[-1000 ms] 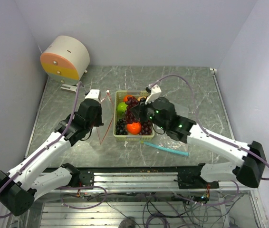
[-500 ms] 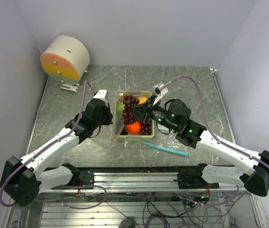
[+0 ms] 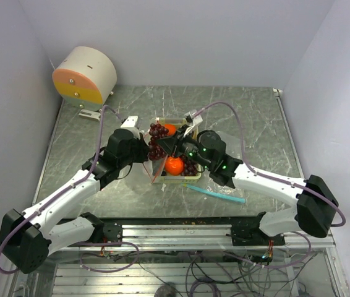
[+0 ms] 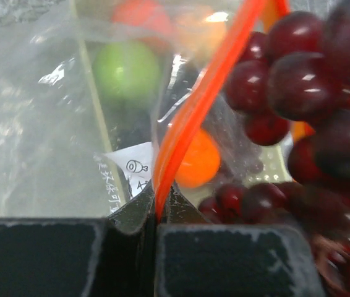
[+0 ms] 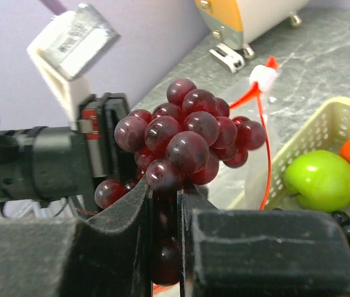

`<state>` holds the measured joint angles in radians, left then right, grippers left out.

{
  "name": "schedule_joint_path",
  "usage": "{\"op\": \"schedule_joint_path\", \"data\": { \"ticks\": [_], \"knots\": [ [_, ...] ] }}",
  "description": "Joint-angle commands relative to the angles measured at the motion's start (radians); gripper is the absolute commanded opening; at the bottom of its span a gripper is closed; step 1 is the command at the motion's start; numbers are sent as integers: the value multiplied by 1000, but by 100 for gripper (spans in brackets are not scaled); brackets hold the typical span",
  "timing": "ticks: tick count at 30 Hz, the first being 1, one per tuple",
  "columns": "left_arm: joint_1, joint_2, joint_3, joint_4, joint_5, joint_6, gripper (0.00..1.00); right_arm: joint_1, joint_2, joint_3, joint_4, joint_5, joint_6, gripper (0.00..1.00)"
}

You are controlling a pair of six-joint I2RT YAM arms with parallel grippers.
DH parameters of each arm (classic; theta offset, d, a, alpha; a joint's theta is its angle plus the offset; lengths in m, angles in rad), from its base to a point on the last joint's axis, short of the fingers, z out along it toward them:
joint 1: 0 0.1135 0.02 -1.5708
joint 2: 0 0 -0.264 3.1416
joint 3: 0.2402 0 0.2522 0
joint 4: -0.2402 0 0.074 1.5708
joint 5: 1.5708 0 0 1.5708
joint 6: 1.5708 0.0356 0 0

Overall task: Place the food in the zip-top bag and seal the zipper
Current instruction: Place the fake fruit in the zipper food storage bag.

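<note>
My left gripper point(image 4: 156, 213) is shut on the red-orange zipper point(image 4: 209, 93), holding up the mouth of the clear zip-top bag point(image 4: 33, 124) at the basket's left side. My right gripper point(image 5: 164, 198) is shut on a bunch of dark red grapes point(image 5: 184, 136), which hangs just right of the bag's strip point(image 3: 152, 162) in the top view. More food lies in the pale basket point(image 3: 192, 177): an orange fruit point(image 3: 174, 165), another at the back point(image 3: 170, 128), a green fruit point(image 5: 320, 179) and darker grapes point(image 3: 190, 167). The left gripper point(image 3: 145, 150) and right gripper point(image 3: 164, 143) almost meet.
A round white and orange-yellow device point(image 3: 85, 75) stands at the table's back left. A teal-blue strip point(image 3: 217, 194) lies on the marble table point(image 3: 255, 124) in front of the basket. Purple cables arch over both arms.
The left gripper carried the bag's mouth right, up against the basket. The right gripper swung the grapes left from over the basket to the bag's strip.
</note>
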<state>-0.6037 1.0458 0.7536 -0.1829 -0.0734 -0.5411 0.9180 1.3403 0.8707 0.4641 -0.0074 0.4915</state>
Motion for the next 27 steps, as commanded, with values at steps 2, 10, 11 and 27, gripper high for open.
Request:
{"op": "schedule_joint_path", "data": {
  "ticks": [2, 10, 11, 27],
  "knots": [
    [4, -33, -2, 30, 70, -32, 7, 0, 7, -40, 47, 141, 1, 0],
    [4, -61, 97, -93, 7, 9, 7, 29, 31, -15, -118, 217, -86, 0],
    [4, -58, 107, -95, 8, 13, 7, 40, 44, 6, -133, 214, -108, 0],
    [-8, -54, 146, -151, 11, 26, 7, 188, 275, 318, -472, 593, -225, 20]
  ]
}}
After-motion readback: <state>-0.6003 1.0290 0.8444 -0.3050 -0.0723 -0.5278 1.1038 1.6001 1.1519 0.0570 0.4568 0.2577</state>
